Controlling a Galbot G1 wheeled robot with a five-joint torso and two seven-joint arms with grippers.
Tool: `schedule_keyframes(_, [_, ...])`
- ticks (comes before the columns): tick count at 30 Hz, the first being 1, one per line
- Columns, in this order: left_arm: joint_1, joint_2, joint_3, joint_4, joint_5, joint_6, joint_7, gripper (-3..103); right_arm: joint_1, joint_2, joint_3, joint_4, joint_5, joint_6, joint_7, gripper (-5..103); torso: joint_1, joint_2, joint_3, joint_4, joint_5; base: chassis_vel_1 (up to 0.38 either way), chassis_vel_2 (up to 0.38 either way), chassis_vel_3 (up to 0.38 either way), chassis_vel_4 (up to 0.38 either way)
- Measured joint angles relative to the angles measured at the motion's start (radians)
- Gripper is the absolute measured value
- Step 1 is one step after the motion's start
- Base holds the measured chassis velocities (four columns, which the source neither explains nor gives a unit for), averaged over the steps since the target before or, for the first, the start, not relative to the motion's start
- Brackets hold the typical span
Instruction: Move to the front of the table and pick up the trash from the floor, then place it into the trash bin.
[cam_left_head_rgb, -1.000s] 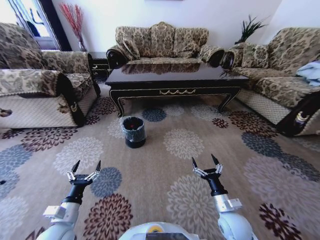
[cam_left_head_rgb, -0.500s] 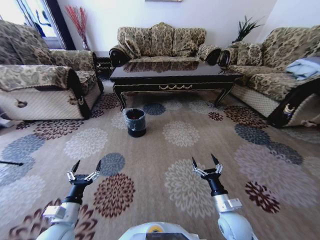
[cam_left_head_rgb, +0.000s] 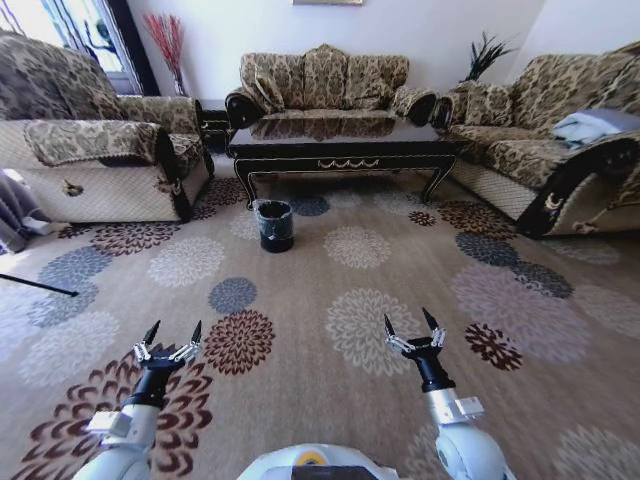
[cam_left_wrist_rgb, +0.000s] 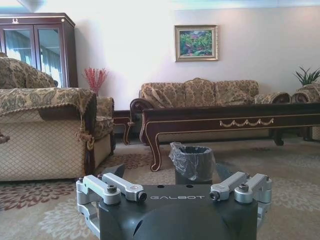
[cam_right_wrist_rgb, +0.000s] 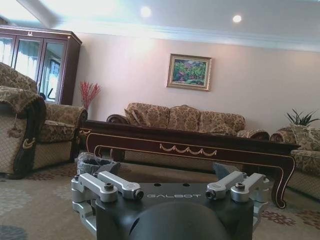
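Note:
The table (cam_left_head_rgb: 340, 138) stands far ahead in front of the back sofa, its glossy dark top and gold-trimmed rail also clear in the right wrist view (cam_right_wrist_rgb: 185, 137). The trash bin (cam_left_head_rgb: 274, 224), black with a plastic liner, sits on the carpet off the table's left front leg, and the left wrist view shows the trash bin (cam_left_wrist_rgb: 192, 161) too. The trash is out of view. My left gripper (cam_left_head_rgb: 175, 328) and right gripper (cam_left_head_rgb: 407, 318) hover low over the carpet near me, both open and holding nothing.
Patterned sofas ring the table: one on the left (cam_left_head_rgb: 90, 165), one at the back (cam_left_head_rgb: 325, 80), one on the right (cam_left_head_rgb: 540, 140) with a pale cloth (cam_left_head_rgb: 590, 125) on it. A thin dark rod (cam_left_head_rgb: 40, 287) lies at the left. Wide flowered carpet stretches between me and the bin.
The whole picture has shifted: the camera has backed away, so table, bin and sofas look smaller and farther. Both arms hold the same pose, grippers still open.

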Motion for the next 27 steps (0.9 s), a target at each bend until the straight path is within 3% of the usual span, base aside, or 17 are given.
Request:
schedule_keyframes(11, [0.000,0.000,0.000,0.000,0.000,0.000,0.000,100,-0.001,0.000,0.000,0.000,0.000,0.000,0.000,100,0.000,0.000,0.000,0.0000,0.0001,0.238,-0.244,-0.236,0.242])
schedule_keyframes(27, [0.000,0.000,0.000,0.000,0.000,0.000,0.000,100,0.000,0.000,0.000,0.000,0.000,0.000,0.000,100,0.000,0.000,0.000,-0.0001,-0.0001,0.010,-0.005,-0.010,0.005])
